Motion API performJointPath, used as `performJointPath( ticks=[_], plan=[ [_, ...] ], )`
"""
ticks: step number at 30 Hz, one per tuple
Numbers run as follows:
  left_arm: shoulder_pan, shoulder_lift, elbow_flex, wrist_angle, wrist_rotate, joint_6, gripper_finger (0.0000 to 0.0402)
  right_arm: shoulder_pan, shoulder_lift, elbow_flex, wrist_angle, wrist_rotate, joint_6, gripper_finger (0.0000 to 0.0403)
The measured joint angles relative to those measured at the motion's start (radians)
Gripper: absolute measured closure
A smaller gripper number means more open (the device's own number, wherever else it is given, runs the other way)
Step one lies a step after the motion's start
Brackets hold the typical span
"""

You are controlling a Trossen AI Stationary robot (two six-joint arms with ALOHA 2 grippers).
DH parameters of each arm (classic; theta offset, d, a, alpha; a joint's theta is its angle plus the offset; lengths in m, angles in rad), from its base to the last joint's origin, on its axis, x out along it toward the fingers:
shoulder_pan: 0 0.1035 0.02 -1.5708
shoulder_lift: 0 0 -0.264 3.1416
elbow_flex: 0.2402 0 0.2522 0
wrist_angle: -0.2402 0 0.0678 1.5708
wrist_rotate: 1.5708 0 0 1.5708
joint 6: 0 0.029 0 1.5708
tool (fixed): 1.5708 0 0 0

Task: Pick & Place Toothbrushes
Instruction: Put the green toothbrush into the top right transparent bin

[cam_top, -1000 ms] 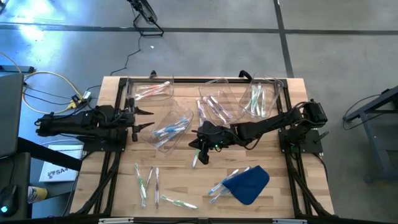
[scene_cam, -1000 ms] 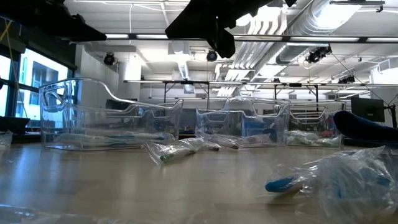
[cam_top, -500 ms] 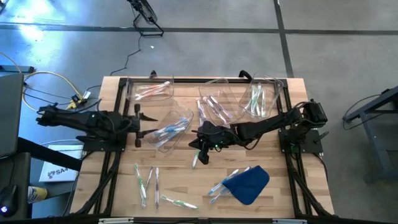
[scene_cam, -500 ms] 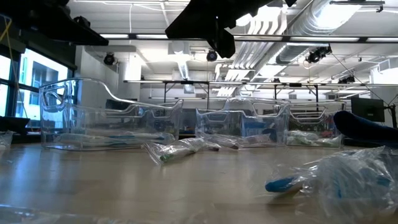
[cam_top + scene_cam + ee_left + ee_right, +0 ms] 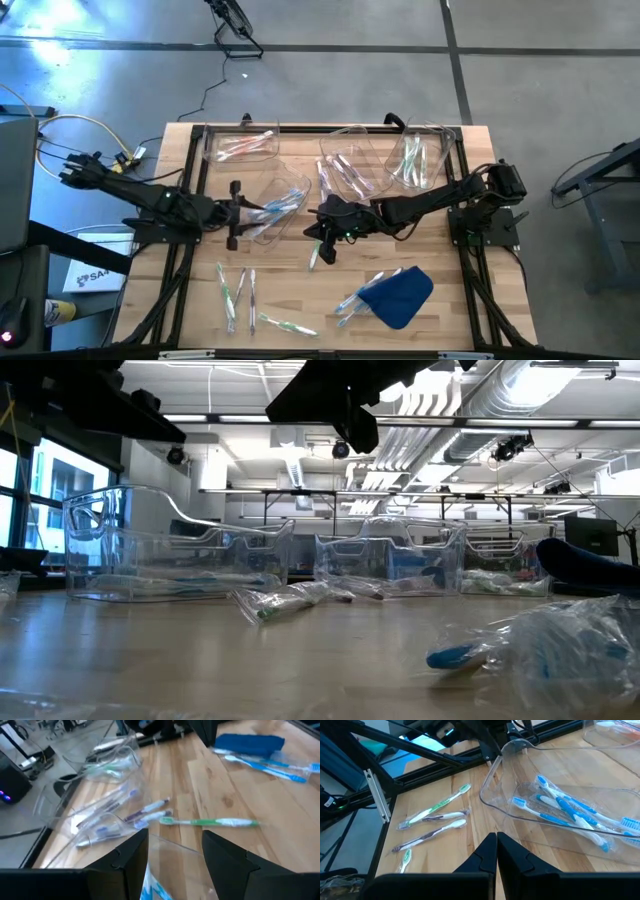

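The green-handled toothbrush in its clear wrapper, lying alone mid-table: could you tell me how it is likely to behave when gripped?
The green-handled toothbrush in its clear wrapper looks slim and straight, so probably stiff and light. The glossy film may make it slippery between fingers. Lying flat on the wooden table, it offers little height to grasp, so it might slide or spin rather than lift.

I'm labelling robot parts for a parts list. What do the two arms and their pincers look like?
Both arms are black and slim, built from jointed segments. The left pincer and right pincer each end in two dark, flat, wedge-shaped fingers. A small green light glows near the right pincer.
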Motion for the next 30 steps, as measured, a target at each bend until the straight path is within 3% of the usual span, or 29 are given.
performJointPath(
  ticks=[16, 26, 30],
  plan=[
    [-0.011, 0.038, 0.0, 0.036, 0.039, -0.034, 0.0222, 0.012, 0.0, 0.0, -0.004, 0.018, 0.057, 0.0398],
    [-0.009, 0.037, 0.0, 0.044, 0.089, 0.016, 0.0222, 0.147, 0.0, 0.0, 0.078, 0.349, 0.008, 0.04],
    [-0.009, 0.037, 0.0, 0.046, 0.089, 0.018, 0.0222, 0.176, 0.0, 0.0, 0.085, 0.428, 0.009, 0.04]
  ],
)
